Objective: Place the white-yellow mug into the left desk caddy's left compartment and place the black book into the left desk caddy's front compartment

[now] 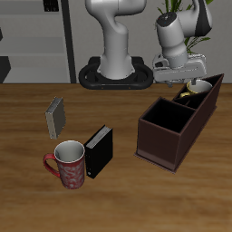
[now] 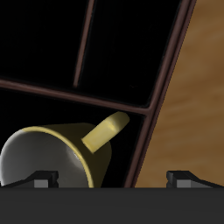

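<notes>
The white-yellow mug [image 1: 197, 88] sits tilted inside the far end section of the left desk caddy [image 1: 170, 138], its yellow handle up. In the wrist view the mug [image 2: 52, 153] lies just below me, inside the maroon dividers of the caddy [image 2: 159, 87]. My gripper [image 1: 180, 78] hovers right over that end of the caddy; its fingertips [image 2: 41, 179] stand wide apart and hold nothing, so the gripper [image 2: 112, 180] is open. The black book [image 1: 98, 151] stands on the table nearer the front edge, apart from the caddy.
A red patterned mug [image 1: 69, 164] stands right beside the black book. A smaller grey book [image 1: 56, 116] stands farther back from them. The robot's base [image 1: 115, 72] is at the table's back edge.
</notes>
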Robot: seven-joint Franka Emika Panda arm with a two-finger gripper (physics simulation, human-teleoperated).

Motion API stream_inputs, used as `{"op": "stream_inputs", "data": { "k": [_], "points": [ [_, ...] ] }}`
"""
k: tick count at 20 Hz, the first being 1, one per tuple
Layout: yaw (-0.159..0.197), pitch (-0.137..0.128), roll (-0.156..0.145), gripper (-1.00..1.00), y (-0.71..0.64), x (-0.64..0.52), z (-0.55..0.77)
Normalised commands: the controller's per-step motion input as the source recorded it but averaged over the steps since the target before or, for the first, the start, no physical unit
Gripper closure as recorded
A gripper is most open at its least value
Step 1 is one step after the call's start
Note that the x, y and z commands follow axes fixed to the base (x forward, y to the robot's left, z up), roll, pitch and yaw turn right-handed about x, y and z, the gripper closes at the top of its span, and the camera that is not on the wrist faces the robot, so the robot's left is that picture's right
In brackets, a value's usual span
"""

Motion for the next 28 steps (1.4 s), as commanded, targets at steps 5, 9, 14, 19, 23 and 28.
{"op": "stream_inputs", "data": {
  "k": [5,9,14,19,23,28],
  "points": [
    [0.05,-0.079,-0.081,-1.0,-0.29,0.11,0.49],
    [0.056,-0.06,-0.117,-1.0,-0.42,0.21,0.49],
    [0.061,-0.042,-0.129,-1.0,-0.46,0.23,0.36],
    [0.025,0.018,-0.131,-1.0,-0.53,0.32,0.21],
    [-0.002,0.0,-0.152,-1.0,-0.64,0.33,0.15],
    [-0.014,0.008,-0.06,-1.0,-0.39,0.11,0.1]
  ]
}}
